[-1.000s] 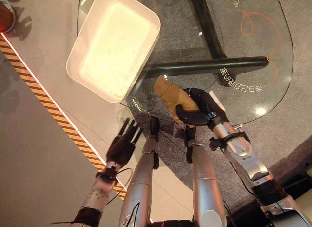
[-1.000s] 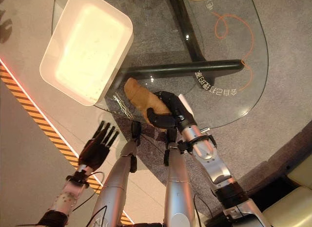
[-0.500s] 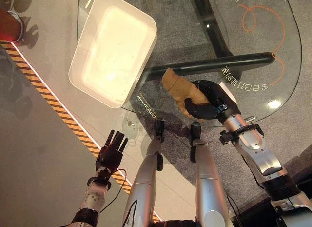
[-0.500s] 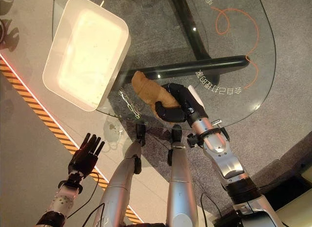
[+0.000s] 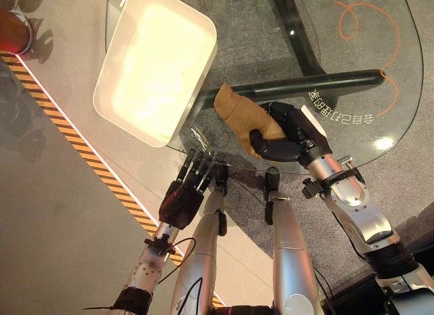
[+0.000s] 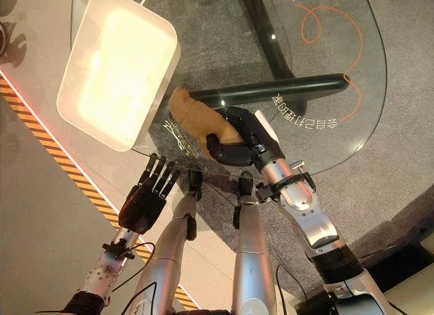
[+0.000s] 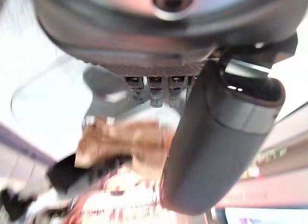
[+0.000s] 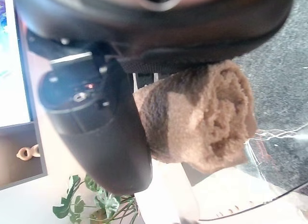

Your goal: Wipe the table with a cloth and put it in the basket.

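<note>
A round clear glass counter (image 5: 352,71) is seen from above. On its left edge a white rectangular plastic basket (image 5: 156,61) is set. A rolled tan cloth (image 5: 239,117) is held above the glass, just beside the basket, with the right hand (image 5: 288,132) fingers curled round it. The left hand (image 5: 183,196) is raised, fingers straight, holding nothing. The cloth could be dropped past the rim if the grip loosens.

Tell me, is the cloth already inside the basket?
No. The cloth is above the glass table, gripped by the right hand, beside the basket.
</note>
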{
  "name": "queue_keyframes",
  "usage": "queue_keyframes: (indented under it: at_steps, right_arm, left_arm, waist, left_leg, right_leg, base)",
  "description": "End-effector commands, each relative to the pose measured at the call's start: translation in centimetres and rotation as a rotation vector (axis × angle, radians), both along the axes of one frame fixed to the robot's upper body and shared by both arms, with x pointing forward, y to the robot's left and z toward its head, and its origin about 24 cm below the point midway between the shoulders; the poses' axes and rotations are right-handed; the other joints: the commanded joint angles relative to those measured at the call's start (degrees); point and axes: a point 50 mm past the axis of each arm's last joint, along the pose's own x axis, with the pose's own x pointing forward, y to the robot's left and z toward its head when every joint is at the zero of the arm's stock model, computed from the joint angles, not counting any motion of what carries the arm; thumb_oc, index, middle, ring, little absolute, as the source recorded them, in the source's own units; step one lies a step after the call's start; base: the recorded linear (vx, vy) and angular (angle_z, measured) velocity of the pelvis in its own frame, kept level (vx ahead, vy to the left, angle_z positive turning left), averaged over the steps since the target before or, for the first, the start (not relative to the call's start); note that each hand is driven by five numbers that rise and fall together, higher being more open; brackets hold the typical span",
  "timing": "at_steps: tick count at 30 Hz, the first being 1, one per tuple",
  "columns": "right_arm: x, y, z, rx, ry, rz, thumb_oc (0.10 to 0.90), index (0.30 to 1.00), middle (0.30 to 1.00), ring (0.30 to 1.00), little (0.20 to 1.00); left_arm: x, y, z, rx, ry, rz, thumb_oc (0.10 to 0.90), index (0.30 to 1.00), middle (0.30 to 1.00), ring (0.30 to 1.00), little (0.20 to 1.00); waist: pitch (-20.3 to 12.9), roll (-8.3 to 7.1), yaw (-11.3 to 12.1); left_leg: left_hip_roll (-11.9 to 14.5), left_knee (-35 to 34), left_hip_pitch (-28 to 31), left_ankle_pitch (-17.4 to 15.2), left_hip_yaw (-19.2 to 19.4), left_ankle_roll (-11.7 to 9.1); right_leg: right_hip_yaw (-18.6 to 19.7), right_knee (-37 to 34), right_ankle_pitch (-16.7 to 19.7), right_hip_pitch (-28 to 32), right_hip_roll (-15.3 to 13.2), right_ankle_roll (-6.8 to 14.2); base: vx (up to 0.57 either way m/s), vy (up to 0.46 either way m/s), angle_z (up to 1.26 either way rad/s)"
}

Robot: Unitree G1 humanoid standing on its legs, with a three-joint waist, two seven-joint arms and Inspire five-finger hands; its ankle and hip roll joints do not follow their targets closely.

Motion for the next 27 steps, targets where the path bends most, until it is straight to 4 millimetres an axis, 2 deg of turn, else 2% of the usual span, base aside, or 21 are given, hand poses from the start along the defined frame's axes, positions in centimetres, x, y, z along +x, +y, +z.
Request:
queue_keyframes:
  at_steps: [1, 5, 13, 21, 24, 27]
  right_arm:
    - [-3.8, 3.4, 5.9, 0.09, -0.325, 0.263, 0.1, 0.3, 0.3, 0.3, 0.2]
    - [-3.8, 3.7, 5.8, 0.094, -0.325, 0.277, 0.1, 0.3, 0.3, 0.3, 0.2]
    - [-4.3, 5.2, 5.7, 0.096, -0.306, 0.396, 0.1, 0.3, 0.3, 0.3, 0.2]
    - [-6.7, 7.6, 6.7, 0.098, -0.325, 0.763, 0.1, 0.3, 0.3, 0.3, 0.2]
    - [-7.0, 7.6, 7.1, 0.155, -0.361, 0.765, 0.1, 0.3, 0.3, 0.3, 0.2]
    - [-6.9, 7.0, 7.5, 0.239, -0.433, 0.682, 0.1, 0.3, 0.3, 0.3, 0.2]
  left_arm:
    - [-2.2, -0.3, 1.1, -0.103, -0.127, -0.091, 0.8, 0.9, 0.9, 0.9, 0.9]
    - [-1.7, -1.0, 3.3, -0.144, -0.2, -0.134, 0.8, 0.9, 0.9, 0.9, 0.9]
    - [-0.3, -0.9, 5.7, -0.154, -0.216, -0.081, 0.8, 0.9, 0.9, 0.9, 0.9]
    - [0.8, -0.9, 6.5, -0.105, -0.163, -0.062, 0.8, 0.9, 0.9, 0.9, 0.9]
    - [0.9, -0.9, 6.5, -0.087, -0.152, -0.055, 0.8, 0.9, 0.9, 0.9, 0.9]
    - [1.0, -0.6, 6.1, -0.08, -0.137, -0.041, 0.8, 0.9, 0.9, 0.9, 0.9]
  waist:
    - [-1.5, 2.87, -1.2]
    - [-1.5, 2.56, -1.2]
    - [-1.5, 1.6, -0.7]
    - [-1.5, 0.6, -0.1]
    - [-1.5, 0.5, -0.1]
    - [-1.5, 0.24, -0.4]
  left_leg:
    - [-0.5, 7.8, -0.7, -6.3, 1.5, 0.2]
    - [-0.4, 8.0, -1.1, -6.3, 1.5, 0.4]
    - [-0.1, 8.0, -1.5, -6.1, 1.1, 0.6]
    - [0.3, 8.5, -1.7, -5.9, 0.6, 0.6]
    - [0.5, 8.4, -1.6, -5.9, 0.6, 0.6]
    - [0.5, 8.3, -1.6, -6.1, 0.7, 0.7]
  right_leg:
    - [3.6, -10.4, 7.8, 1.5, 3.3, 1.1]
    - [3.4, -10.3, 8.1, 1.2, 3.1, 1.1]
    - [3.1, -10.4, 8.4, 1.1, 2.8, 1.2]
    - [2.6, -10.0, 8.5, 1.3, 2.5, 1.3]
    - [2.7, -10.0, 8.5, 1.4, 2.6, 1.3]
    - [2.8, -10.1, 8.6, 1.3, 2.8, 1.4]
  base:
    - [0.0, 0.0, 0.0]
    - [0.0, 0.0, 0.0]
    - [-0.01, -0.031, 0.01]
    - [-0.01, -0.053, 0.04]
    - [0.0, -0.009, 0.01]
    - [0.0, 0.0, 0.0]
